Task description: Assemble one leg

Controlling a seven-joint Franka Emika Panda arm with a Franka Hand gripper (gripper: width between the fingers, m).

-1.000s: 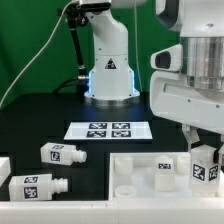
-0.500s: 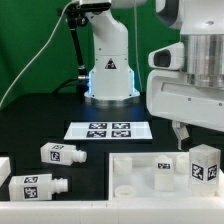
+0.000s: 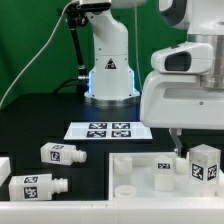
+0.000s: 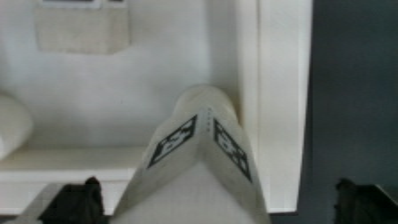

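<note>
A white leg (image 3: pixel 205 162) with a black-and-white tag stands upright at the corner of the large white panel (image 3: pixel 132 172) on the exterior view's right. In the wrist view the leg (image 4: pixel 205 150) rises between my two dark fingertips (image 4: pixel 79 202), which stand wide apart and clear of it on both sides. My gripper (image 3: pixel 196 141) is open and hangs just above the leg, with one finger (image 3: pixel 178 146) showing to the leg's left. My gripper (image 4: pixel 221 206) holds nothing.
Two loose legs (image 3: pixel 62 153) (image 3: pixel 38 185) lie at the front left, and a third part (image 3: pixel 4 166) is cut off by the left edge. Another tagged piece (image 3: pixel 164 168) sits on the panel. The marker board (image 3: pixel 105 130) lies in front of the robot base (image 3: pixel 108 72).
My gripper was shut on the leg a second ago. It has opened and let the leg go. The leg stays standing on the panel.
</note>
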